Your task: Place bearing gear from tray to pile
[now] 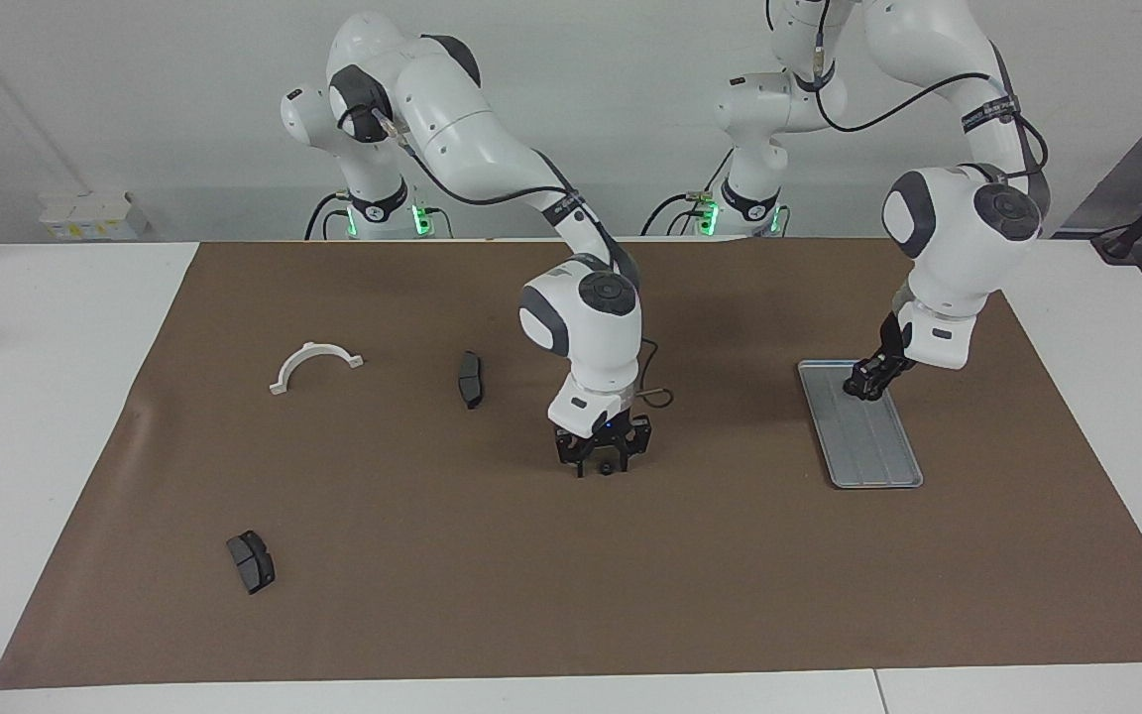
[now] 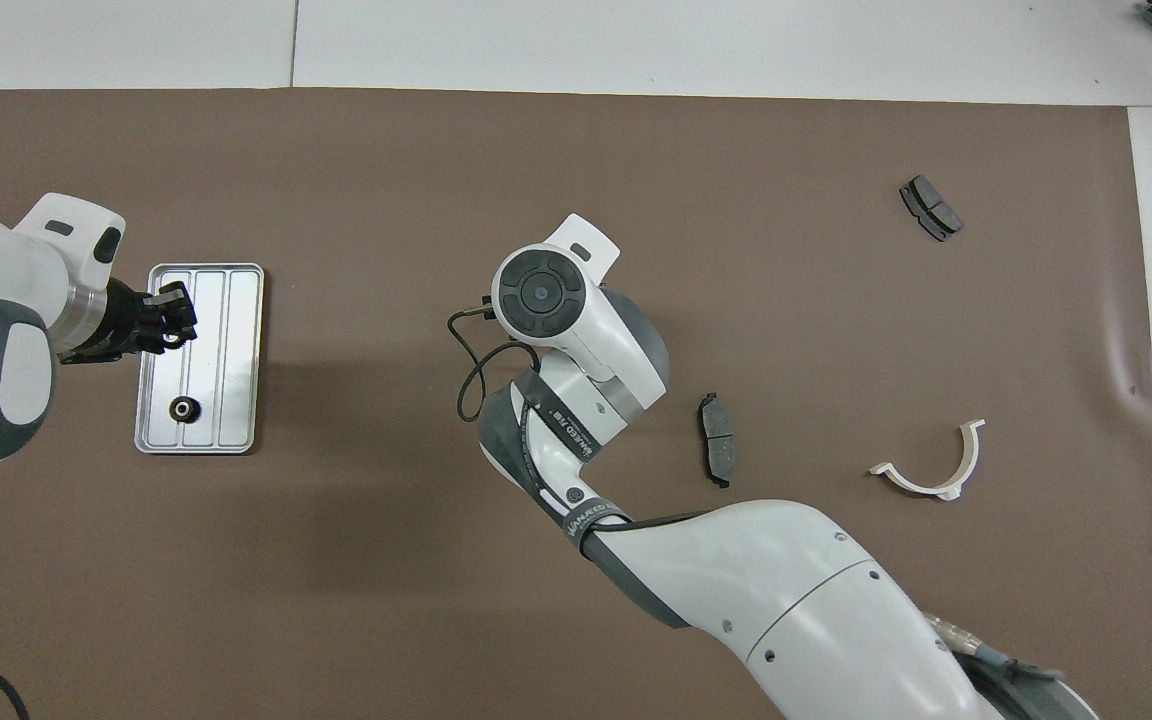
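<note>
The silver ridged tray (image 1: 878, 456) lies toward the left arm's end of the mat and also shows in the overhead view (image 2: 241, 350). One black bearing gear (image 2: 182, 408) lies on its end nearer the robots. My left gripper (image 1: 868, 383) is raised over the tray, pointing down, with a second small black gear (image 2: 171, 338) at its tip. My right gripper (image 1: 606, 458) is down at the middle of the mat, open, with a small black gear (image 1: 608, 466) between its fingers. In the overhead view its own wrist hides it.
Toward the right arm's end lie a white half-ring bracket (image 1: 315, 364), a dark brake pad (image 1: 470, 379) beside it and another brake pad (image 1: 251, 561) farther from the robots. A brown mat (image 1: 571, 595) covers the white table.
</note>
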`<state>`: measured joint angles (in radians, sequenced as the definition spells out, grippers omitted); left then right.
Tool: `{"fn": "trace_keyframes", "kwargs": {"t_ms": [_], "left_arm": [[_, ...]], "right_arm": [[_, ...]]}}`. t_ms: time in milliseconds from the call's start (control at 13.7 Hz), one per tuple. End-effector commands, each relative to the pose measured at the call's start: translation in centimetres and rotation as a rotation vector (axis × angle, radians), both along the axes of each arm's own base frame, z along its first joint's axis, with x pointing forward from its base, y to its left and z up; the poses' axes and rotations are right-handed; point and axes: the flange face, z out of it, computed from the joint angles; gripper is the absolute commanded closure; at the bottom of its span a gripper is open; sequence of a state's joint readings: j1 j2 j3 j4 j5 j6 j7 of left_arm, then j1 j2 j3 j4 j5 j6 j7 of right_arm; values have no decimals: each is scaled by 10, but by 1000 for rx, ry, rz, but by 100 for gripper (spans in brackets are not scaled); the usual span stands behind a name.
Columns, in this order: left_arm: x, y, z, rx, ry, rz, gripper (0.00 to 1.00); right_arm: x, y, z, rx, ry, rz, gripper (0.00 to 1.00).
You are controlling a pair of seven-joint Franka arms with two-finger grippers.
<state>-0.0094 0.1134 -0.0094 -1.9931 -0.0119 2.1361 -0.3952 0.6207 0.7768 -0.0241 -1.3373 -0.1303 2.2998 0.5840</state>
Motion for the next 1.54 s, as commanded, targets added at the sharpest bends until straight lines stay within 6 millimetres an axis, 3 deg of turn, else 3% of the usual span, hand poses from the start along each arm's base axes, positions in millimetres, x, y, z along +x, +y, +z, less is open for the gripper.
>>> {"fn": "trace_keyframes", "kwargs": {"t_ms": [0,73,219,439,658,950,1097,1316,1462], "left_arm": [[-2,-1,0,16,2,-16,100],[-2,-2,0,16,2,-17,100],[-1,-2,1,16,-8,-17,100],[0,-2,1,16,-11,-17,100],[1,-5,4,15,-15,-11,100],[10,-59,17,2,-59,10,100],[15,-92,26,-24,-130,38,100],[16,-174,13,-73,-198,55,100],[27,-239,0,-108,-208,87,100]], "right_arm": [[-5,-2,2,21,4,-29,46],[-5,-2,3,24,4,-31,67],[-4,-2,5,25,-3,-29,68],[-3,-3,6,26,-4,-32,78],[-2,-4,8,27,-6,-32,96],[13,-29,20,0,9,-56,100],[21,-58,48,-32,47,-33,100],[38,-116,100,3,76,-54,100],[49,-176,146,38,97,-55,100]]}}
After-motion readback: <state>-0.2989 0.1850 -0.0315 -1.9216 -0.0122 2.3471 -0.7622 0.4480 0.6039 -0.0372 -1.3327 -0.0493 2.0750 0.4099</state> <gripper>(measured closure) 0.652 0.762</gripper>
